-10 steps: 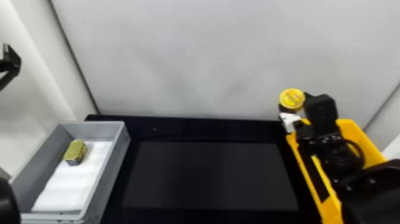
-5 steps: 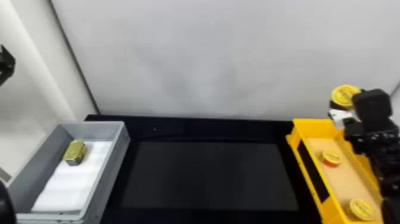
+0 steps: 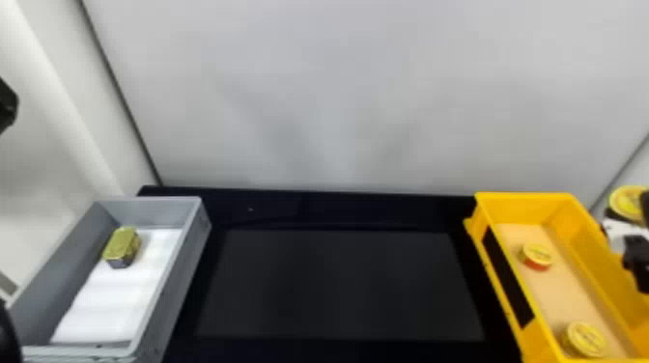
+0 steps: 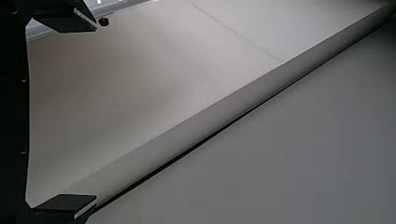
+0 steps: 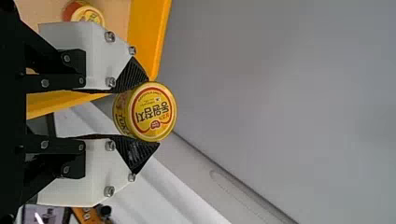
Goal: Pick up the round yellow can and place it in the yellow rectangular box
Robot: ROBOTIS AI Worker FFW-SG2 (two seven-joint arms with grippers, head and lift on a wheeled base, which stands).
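Currently, at the right edge of the head view, the right gripper (image 3: 620, 235), black with whitish parts, grasps a round yellow can (image 3: 627, 202) with its yellow top facing the camera. In the right wrist view, its two black ribbed fingertips press on opposite sides of that can.

The held can appears just to the right of the far right corner of a yellow rectangular plastic box (image 3: 521, 210). On that box's tan floor rest two more round cans: a yellow-topped one with a red side (image 3: 537, 253) toward the far end, and a yellow-topped one (image 3: 585, 339) near the frame's lower right.

The left gripper (image 3: 7, 106) is at the upper left edge; its black fingers are released, spread wide apart in its wrist view.

A grey rectangular plastic box (image 3: 190, 270) occupies the lower left, with a gold-lidded oblong tin (image 3: 120, 244) on its white lining (image 3: 116, 299). Between the boxes stretches a black table surface (image 3: 314, 207).
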